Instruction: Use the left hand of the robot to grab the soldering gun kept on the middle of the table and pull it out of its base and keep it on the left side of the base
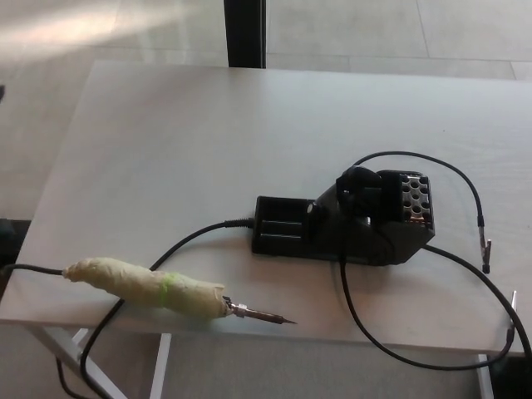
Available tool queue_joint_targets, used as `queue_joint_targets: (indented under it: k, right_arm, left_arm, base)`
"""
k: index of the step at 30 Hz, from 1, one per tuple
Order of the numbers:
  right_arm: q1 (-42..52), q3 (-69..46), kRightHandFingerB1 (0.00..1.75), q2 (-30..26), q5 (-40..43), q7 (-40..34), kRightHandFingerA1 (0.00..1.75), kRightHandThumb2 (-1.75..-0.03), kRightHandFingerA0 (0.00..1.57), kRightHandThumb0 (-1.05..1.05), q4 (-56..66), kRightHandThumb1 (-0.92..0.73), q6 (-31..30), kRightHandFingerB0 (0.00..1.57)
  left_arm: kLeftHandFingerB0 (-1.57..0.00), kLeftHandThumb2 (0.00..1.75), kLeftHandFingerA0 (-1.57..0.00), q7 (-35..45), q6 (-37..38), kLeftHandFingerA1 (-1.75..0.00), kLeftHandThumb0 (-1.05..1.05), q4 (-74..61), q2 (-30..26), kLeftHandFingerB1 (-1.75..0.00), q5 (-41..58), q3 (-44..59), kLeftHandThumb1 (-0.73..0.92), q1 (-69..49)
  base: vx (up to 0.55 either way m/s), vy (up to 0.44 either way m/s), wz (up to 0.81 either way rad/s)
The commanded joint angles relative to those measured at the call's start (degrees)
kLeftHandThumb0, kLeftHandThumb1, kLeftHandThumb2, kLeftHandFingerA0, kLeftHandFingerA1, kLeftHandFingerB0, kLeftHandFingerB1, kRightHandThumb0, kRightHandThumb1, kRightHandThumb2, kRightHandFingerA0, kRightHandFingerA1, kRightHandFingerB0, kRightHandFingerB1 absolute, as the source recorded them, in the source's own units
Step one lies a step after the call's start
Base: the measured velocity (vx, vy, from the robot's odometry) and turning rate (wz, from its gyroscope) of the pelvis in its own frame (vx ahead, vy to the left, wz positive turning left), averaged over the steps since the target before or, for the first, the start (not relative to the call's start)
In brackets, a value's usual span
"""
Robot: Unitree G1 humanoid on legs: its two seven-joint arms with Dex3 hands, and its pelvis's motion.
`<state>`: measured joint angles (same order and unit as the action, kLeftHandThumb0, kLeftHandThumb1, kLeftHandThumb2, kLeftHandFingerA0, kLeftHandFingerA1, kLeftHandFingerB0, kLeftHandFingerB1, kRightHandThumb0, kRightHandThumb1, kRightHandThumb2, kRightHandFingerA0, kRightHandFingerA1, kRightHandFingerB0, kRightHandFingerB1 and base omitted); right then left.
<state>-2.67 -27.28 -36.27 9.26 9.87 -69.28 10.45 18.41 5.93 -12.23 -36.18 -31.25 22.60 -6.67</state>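
**Head view: soldering gun lies on table, left of its base**

Head view looks down on a white table (pixel 166 141) w/ pale floor beyond it and a dark vertical post (pixel 244 33) at the far edge.

Soldering gun (pixel 166 288) lies flat near the table's front edge, out of the base and well to its left. Handle is wrapped in pale yellowish tape or cloth, lumpy, w/ a thin green band approx. mid-length. At the right end a short metal collar leads to a thin dark tip (pixel 270 317) pointing right, toward the front of the base but apart from it. A black cable (pixel 29 269) leaves the handle's left end and runs off the table edge.

Base (pixel 345 226) sits about mid-table: black, low tray section at left, taller angled block at right w/ a holder opening and a grid of round holes on the top right face. A second black cable (pixel 179 246) plugs into the base's left end and curves down off the front edge. More black leads (pixel 449 170) loop from the base's right side, ending in small metal clips near the right edge.

Neither robot hand shows in frame, so no hand state to report.
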Motion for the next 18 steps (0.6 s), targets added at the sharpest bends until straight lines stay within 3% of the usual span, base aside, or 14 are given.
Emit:
queue_joint_targets:
  k: [1,3,5,6,8,9,10,12,13,14,15,16,17,18]
  right_arm:
    - [1.64,-0.70,1.36,-1.02,1.20,0.59,1.24,-1.27,1.34,-0.99,-0.64,-0.40,0.33,0.66]
    - [2.11,-0.79,1.55,-0.96,1.35,0.75,1.21,-1.27,1.40,-0.94,-0.17,-0.41,0.25,0.51]
    - [2.14,-0.99,1.33,-1.02,1.58,1.03,1.23,-1.26,1.37,-0.99,-0.31,-0.40,0.04,0.61]
    - [1.95,-1.04,1.56,-1.00,1.58,0.91,1.20,-1.22,1.36,-0.96,-0.82,-0.41,-0.05,0.39]
    - [2.02,-0.82,1.62,-0.73,1.38,0.93,1.23,-1.17,1.29,-1.00,-1.12,-0.39,-0.04,0.31]
    - [2.18,-0.77,1.16,-0.55,1.32,0.76,1.29,-1.28,1.30,-0.99,-1.21,-0.43,-0.12,0.45]
    - [2.26,-1.05,1.63,-0.57,1.62,0.84,1.29,-1.16,1.23,-1.00,-1.08,-0.42,-0.18,0.27]
    - [2.33,-1.48,1.64,-0.51,2.17,0.97,1.32,-1.19,1.20,-0.97,-0.58,-0.39,-0.83,0.12]
    - [2.04,-1.62,1.07,-0.48,2.34,0.74,1.30,-1.27,1.22,-0.98,-0.60,-0.40,-1.32,0.30]
    - [1.96,-1.53,1.64,-0.48,2.23,0.49,1.47,-1.21,1.15,-0.99,-0.54,-0.39,-1.60,0.00]
    - [1.96,-1.25,1.63,-0.54,1.94,0.32,1.45,-1.20,1.07,-0.99,-0.44,-0.38,-1.76,0.00]
    - [1.91,-1.06,0.92,-0.59,1.71,0.16,1.38,-1.30,1.20,-0.96,-0.54,-0.44,-1.86,0.10]
    - [1.82,-0.79,0.92,-0.67,1.39,-0.05,1.38,-1.30,1.20,-0.96,-0.70,-0.44,-2.00,0.10]
    - [1.84,-0.64,0.96,-0.73,1.22,0.02,1.35,-1.29,0.99,-1.04,-0.84,-0.44,-1.91,0.10]
  left_arm:
    - [0.00,0.58,0.00,0.90,-19.93,0.00,-0.77,33.65,7.21,0.00,23.61,26.61,0.81,-10.27]
    - [0.00,0.59,0.00,-2.12,-24.96,0.00,-0.76,36.84,10.77,0.00,24.62,28.54,0.83,-9.60]
    - [0.00,0.59,0.00,-4.73,-24.01,-0.03,-0.72,44.06,11.42,0.00,25.66,29.07,0.80,-7.82]
    - [0.00,0.62,0.00,-6.48,-25.12,-0.32,-0.68,49.21,12.94,-0.06,25.61,28.62,0.82,-6.92]
    - [0.00,0.62,0.00,-5.98,-25.31,-0.44,-0.63,53.88,14.41,-0.20,26.06,28.25,0.76,-7.43]
    - [-0.12,1.10,-0.20,-3.47,-22.77,-0.66,-0.38,55.52,14.62,-0.61,24.31,25.32,0.55,-9.91]
    - [-0.35,0.61,-0.28,-2.79,-22.65,-0.75,-0.58,55.09,15.05,-0.66,23.05,23.73,0.70,-11.05]
    - [-0.40,0.60,-0.35,-2.47,-22.57,-0.80,-0.53,53.61,15.98,-0.65,22.55,23.06,0.67,-12.47]
    - [-0.54,0.60,-0.40,-1.97,-20.84,-0.78,-0.54,53.68,15.29,-0.65,20.24,20.51,0.67,-13.58]
    - [-0.42,0.92,-0.37,-1.50,-21.63,-0.72,-0.52,52.24,15.63,-0.68,20.41,20.75,0.46,-14.07]
    - [-0.62,0.60,-0.54,-2.49,-20.27,-0.78,-0.54,52.22,15.77,-0.66,19.69,20.27,0.66,-14.65]
    - [-0.60,0.59,-0.56,-2.40,-19.02,-0.73,-0.51,54.10,15.16,-0.63,19.77,20.05,0.65,-14.33]
    - [-0.60,0.59,-0.56,-2.07,-17.41,-0.73,-0.51,56.85,14.26,-0.63,20.02,19.87,0.65,-13.77]
    - [-0.71,0.58,-0.67,-2.43,-16.16,-0.72,-0.52,58.86,13.67,-0.62,19.41,19.08,0.64,-13.37]
  base:
    - [0.00,0.000,0.00]
    - [0.00,0.000,0.00]
    - [0.00,0.000,0.00]
    - [0.00,0.000,0.00]
    - [0.00,0.000,0.00]
    - [0.00,0.000,0.00]
    - [0.00,0.000,0.00]
    - [0.00,0.000,0.00]
    - [0.00,0.000,0.00]
    - [0.00,0.000,0.00]
    - [0.00,0.000,0.00]
    - [0.00,0.000,0.00]
    - [0.00,0.000,0.00]
    - [0.00,0.000,0.00]
